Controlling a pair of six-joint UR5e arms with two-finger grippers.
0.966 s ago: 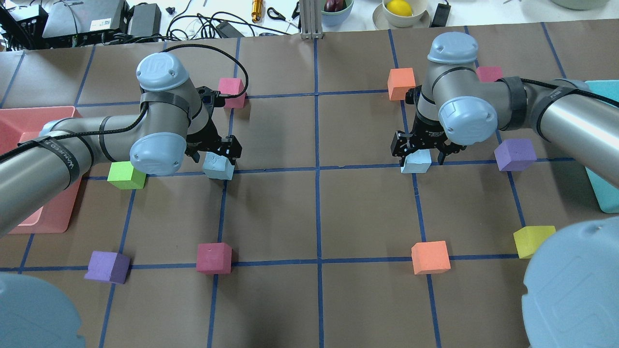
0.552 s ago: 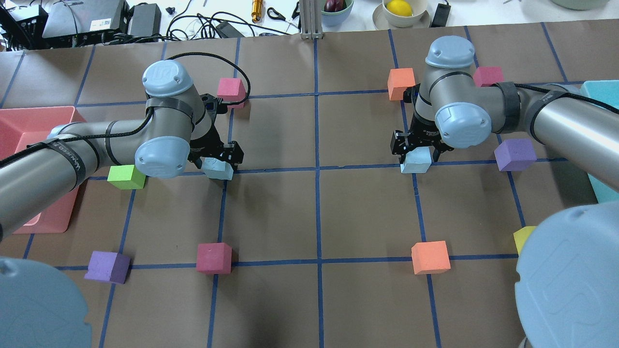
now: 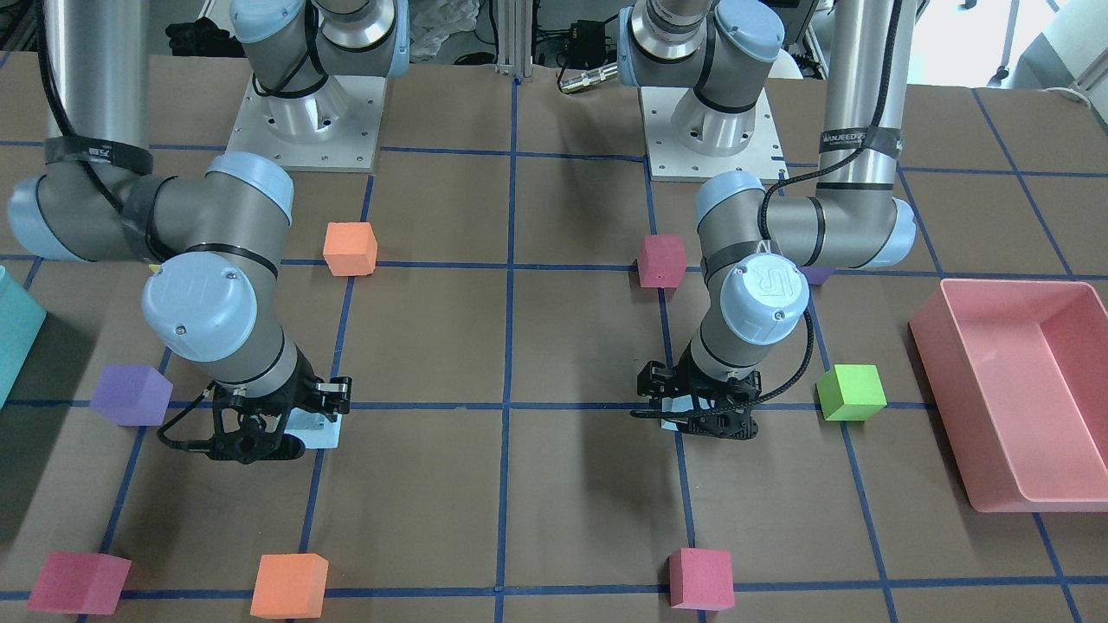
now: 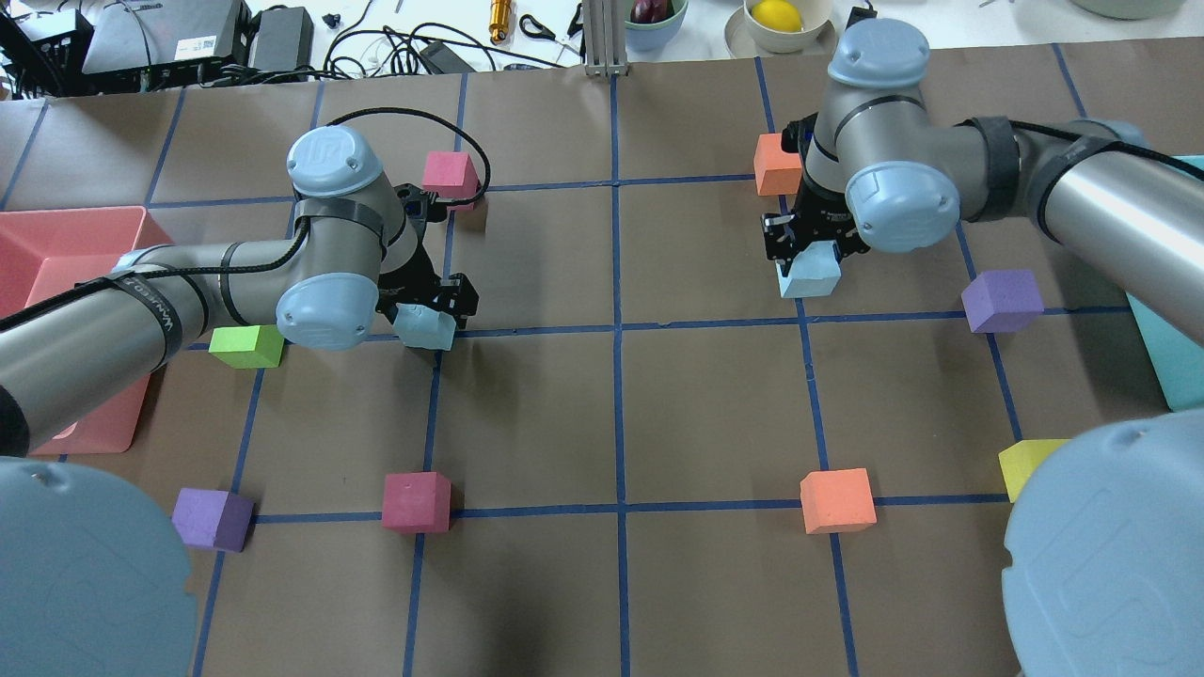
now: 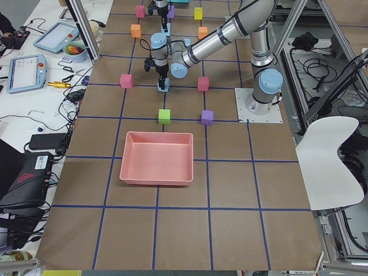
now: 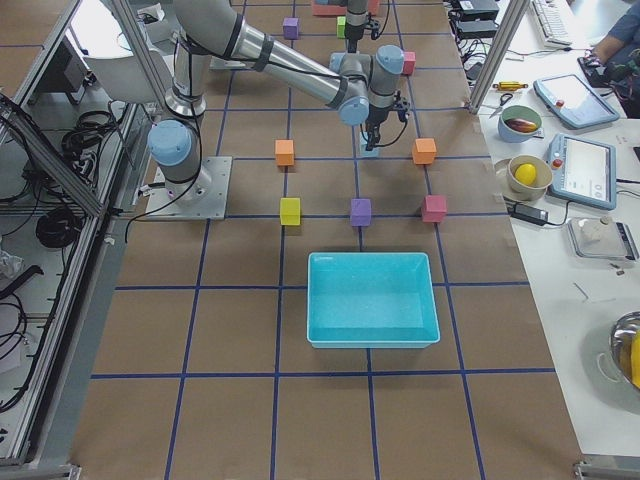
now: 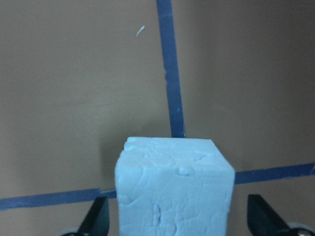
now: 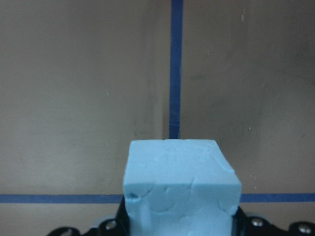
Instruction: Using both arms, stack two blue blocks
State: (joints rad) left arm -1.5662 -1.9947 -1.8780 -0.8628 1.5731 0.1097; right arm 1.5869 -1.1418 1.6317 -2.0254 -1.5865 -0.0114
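Note:
One pale blue block (image 4: 425,329) sits on the table at a tape crossing; in the left wrist view (image 7: 174,191) it lies between the spread fingers (image 7: 96,221). My left gripper (image 4: 431,315) is open around it, fingers clear of its sides. The other blue block (image 4: 811,268) fills the right wrist view (image 8: 182,189). My right gripper (image 4: 807,252) is shut on it and seems to hold it a little off the table. This block also shows in the front view (image 3: 316,430).
A green cube (image 4: 246,345) lies close behind the left arm's wrist, next to the pink bin (image 4: 56,235). An orange cube (image 4: 779,165) and a purple cube (image 4: 1003,301) flank the right gripper. The teal bin (image 4: 1176,367) is at the far right. More cubes lie along the near row.
My right gripper has shut on its blue block and moved it away from the tape crossing, up the overhead view. My left gripper has come down around its block, which has not moved.

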